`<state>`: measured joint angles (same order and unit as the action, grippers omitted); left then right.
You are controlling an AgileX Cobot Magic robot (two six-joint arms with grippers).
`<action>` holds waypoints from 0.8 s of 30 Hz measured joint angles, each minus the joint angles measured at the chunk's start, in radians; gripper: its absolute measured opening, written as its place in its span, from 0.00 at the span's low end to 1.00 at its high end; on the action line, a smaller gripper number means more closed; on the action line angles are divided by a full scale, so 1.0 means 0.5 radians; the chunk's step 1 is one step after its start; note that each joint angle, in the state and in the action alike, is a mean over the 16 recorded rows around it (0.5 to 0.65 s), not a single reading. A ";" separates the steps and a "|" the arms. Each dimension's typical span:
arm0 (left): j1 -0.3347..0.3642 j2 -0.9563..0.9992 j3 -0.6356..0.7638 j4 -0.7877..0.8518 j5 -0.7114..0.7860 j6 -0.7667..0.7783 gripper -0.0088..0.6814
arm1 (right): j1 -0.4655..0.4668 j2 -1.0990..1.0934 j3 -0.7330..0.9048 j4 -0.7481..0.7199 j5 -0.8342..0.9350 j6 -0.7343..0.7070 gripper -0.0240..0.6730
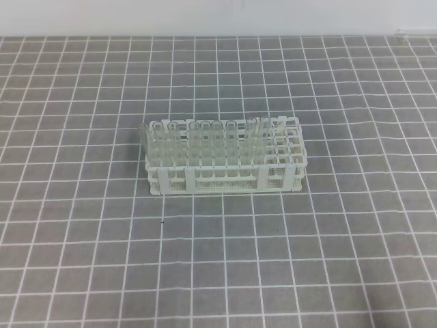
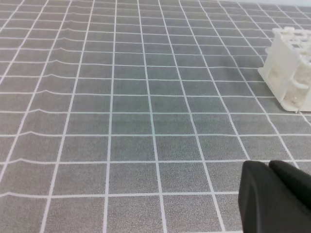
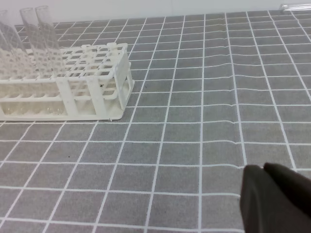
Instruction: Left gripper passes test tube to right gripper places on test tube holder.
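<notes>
Only cropped black fingertips show at lower right in each wrist view, left gripper [image 2: 278,194] and right gripper [image 3: 278,196], openness unreadable, touching nothing; white lattice test tube holder [image 1: 225,179] sits mid-frame.

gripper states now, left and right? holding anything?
Left gripper: only a dark corner of it shows in its wrist view; open or shut cannot be told, nothing seen held.
Right gripper: same, cannot be told.

No readable text or labels
</notes>
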<state>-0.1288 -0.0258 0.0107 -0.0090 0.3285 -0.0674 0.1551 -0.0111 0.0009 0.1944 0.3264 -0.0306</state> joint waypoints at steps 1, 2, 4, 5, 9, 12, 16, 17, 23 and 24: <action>0.000 0.004 -0.002 0.000 0.002 0.000 0.01 | 0.000 0.000 0.000 0.000 0.000 0.000 0.03; 0.000 0.004 -0.002 0.000 0.001 0.000 0.01 | 0.000 0.000 0.000 0.000 0.000 0.000 0.03; 0.000 0.013 -0.005 0.000 0.005 0.000 0.01 | 0.000 0.000 0.000 0.000 0.000 0.000 0.03; 0.000 0.018 -0.007 0.001 0.007 0.000 0.01 | 0.000 0.000 0.000 0.000 0.000 0.000 0.03; 0.000 0.013 -0.007 0.001 0.007 0.000 0.01 | 0.000 0.000 0.000 0.000 0.000 0.000 0.03; 0.000 0.009 -0.005 0.000 0.004 0.000 0.01 | 0.000 0.000 0.000 0.000 0.000 0.000 0.03; 0.000 0.009 -0.007 0.001 0.004 0.000 0.01 | 0.000 0.000 0.000 0.000 0.000 0.000 0.03; 0.000 0.009 -0.007 0.001 0.004 0.000 0.01 | 0.000 0.000 0.000 0.000 0.000 0.000 0.03; 0.000 -0.004 -0.002 0.000 0.000 0.000 0.01 | 0.000 0.000 0.000 0.000 0.000 0.000 0.03; 0.000 0.000 -0.002 0.000 0.000 0.000 0.01 | 0.000 0.000 0.000 0.000 0.000 0.000 0.03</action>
<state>-0.1288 -0.0258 0.0098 -0.0089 0.3285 -0.0675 0.1551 -0.0109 0.0009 0.1944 0.3264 -0.0306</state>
